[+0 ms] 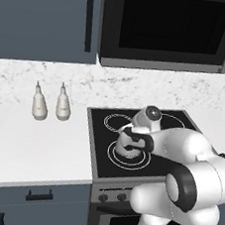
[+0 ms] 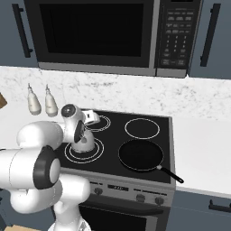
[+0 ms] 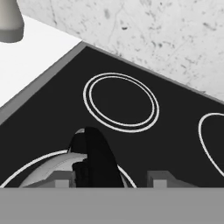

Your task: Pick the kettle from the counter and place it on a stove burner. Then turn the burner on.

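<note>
While the arm reaches forward and down, its gripper (image 3: 107, 180) stands parted astride the dark handle of one kettle (image 2: 84, 143) sitting on the near-left stove burner (image 1: 129, 156), two bottles (image 1: 40, 103) left.

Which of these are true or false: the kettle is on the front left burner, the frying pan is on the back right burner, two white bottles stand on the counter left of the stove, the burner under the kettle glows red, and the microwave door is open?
1. The kettle sits on the front left stove burner. True.
2. The frying pan is on the back right burner. False: it sits at the front right.
3. Two white bottles stand on the counter left of the stove. True.
4. The burner under the kettle glows red. False: its rings are white.
5. The microwave door is open. False: it is closed.
</note>
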